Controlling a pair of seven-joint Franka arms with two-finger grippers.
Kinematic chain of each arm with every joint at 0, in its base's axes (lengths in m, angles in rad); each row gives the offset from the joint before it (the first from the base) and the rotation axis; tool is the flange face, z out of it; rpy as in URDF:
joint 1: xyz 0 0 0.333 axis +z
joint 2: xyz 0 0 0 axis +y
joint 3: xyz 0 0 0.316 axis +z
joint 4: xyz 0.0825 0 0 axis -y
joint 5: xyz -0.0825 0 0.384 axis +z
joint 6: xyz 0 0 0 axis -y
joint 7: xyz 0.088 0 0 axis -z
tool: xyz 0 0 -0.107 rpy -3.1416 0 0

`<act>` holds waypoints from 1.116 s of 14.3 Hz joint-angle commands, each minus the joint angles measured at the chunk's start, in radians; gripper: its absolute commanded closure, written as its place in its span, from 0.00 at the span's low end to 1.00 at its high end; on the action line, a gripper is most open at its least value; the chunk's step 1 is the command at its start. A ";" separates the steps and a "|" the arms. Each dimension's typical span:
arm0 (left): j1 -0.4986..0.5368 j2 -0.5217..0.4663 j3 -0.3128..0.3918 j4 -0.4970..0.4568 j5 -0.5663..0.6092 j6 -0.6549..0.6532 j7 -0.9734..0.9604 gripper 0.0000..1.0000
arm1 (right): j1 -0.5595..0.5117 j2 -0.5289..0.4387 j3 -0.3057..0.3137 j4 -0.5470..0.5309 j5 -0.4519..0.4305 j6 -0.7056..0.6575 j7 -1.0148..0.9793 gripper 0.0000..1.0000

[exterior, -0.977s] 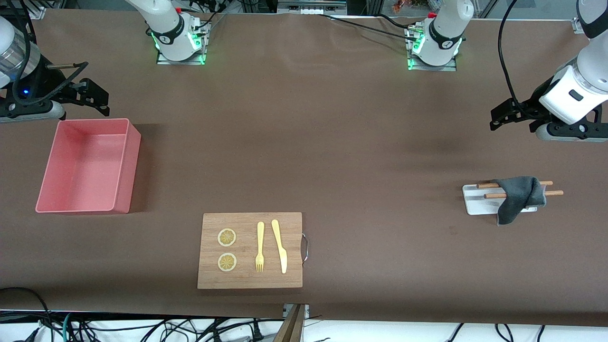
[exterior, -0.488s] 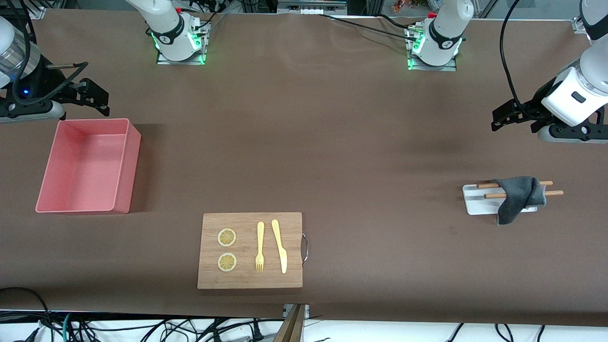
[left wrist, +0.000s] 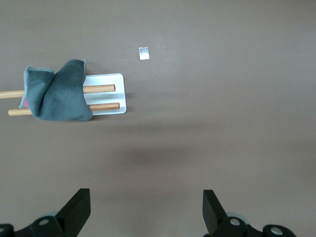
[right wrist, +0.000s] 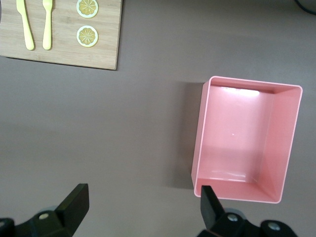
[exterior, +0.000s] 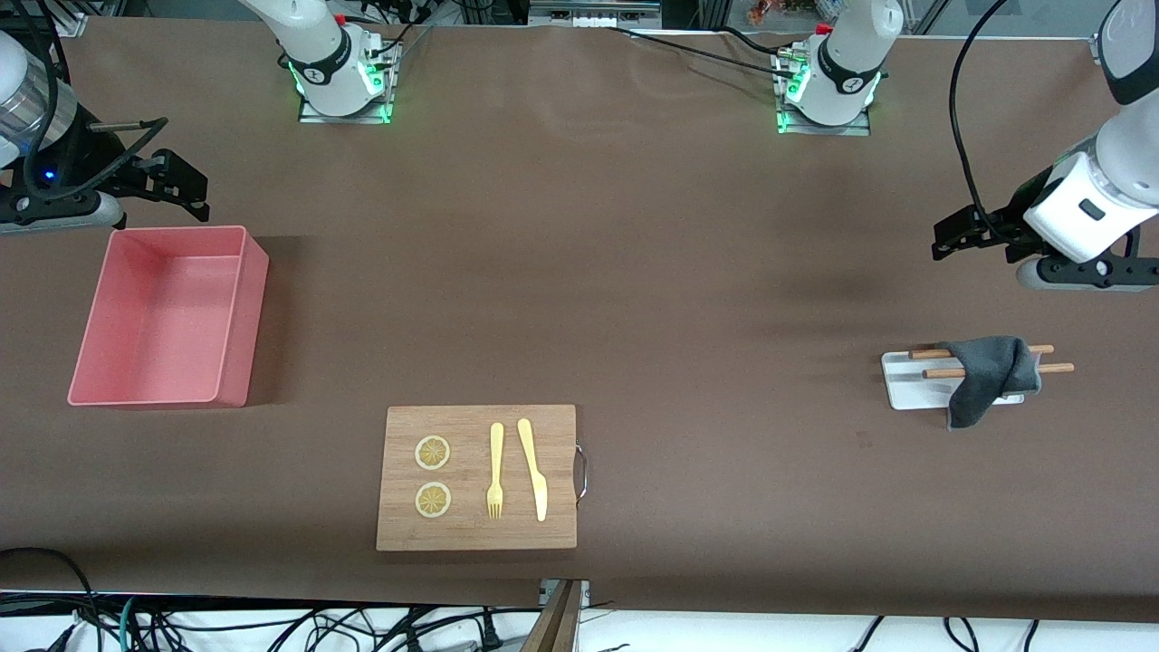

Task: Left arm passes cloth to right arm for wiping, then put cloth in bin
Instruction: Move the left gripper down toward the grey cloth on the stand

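- Over the last second the left gripper (exterior: pixel 964 237) has drifted a little, and its wrist block has tilted and edged toward the middle of the table (exterior: pixel 634 272); the right gripper (exterior: pixel 177 186) has not moved at all.
- That small shift reads as the left arm beginning its approach to the cloth (exterior: pixel 987 376), so the task looks to be at its very start: no pickup, no handover, no wiping yet.
- The cloth itself has not budged. It lies draped dark-grey side up over 2 wooden rods (exterior: pixel 933 362) on a small white tray (exterior: pixel 905 385) toward the left arm's end of the table, with one corner hanging off the tray onto the table (a sliver of its red-pink side peeks out at one edge in the left wrist view (left wrist: pixel 57 96)).
- Left jaws: spread wide, holding and touching nothing, hanging over bare table with the cloth well apart from them.
- Right jaws: likewise spread wide and empty; this arm waits, hovering over the table just beside the pink bin (exterior: pixel 167 312).
- The bin holds nothing, and the wooden cutting board (exterior: pixel 477 477) with its 2 lemon slices (exterior: pixel 433 475), fork (exterior: pixel 495 471) and knife (exterior: pixel 532 469) sits untouched.
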 commanded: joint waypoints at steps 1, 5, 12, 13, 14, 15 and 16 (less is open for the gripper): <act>0.005 0.046 0.000 0.064 0.000 -0.027 0.003 0.00 | -0.006 0.008 0.000 0.021 0.021 -0.012 0.007 0.00; 0.074 0.078 0.002 0.064 0.001 -0.019 0.178 0.00 | -0.006 0.008 0.000 0.021 0.021 -0.009 0.007 0.00; 0.240 0.205 0.003 0.064 0.007 0.209 0.678 0.00 | -0.004 0.006 0.000 0.021 0.021 -0.005 0.007 0.00; 0.261 0.236 0.002 0.064 0.032 0.275 0.760 0.00 | -0.006 0.006 0.000 0.021 0.021 -0.005 0.007 0.00; 0.279 0.274 0.002 0.064 0.050 0.347 0.839 0.00 | -0.006 0.008 0.000 0.021 0.021 -0.005 0.007 0.00; 0.293 0.305 0.000 0.064 0.043 0.388 0.890 0.00 | -0.006 0.008 0.000 0.021 0.021 -0.005 0.007 0.00; 0.292 0.327 0.000 0.064 0.046 0.407 0.913 0.00 | -0.004 0.006 0.000 0.021 0.021 -0.005 0.007 0.00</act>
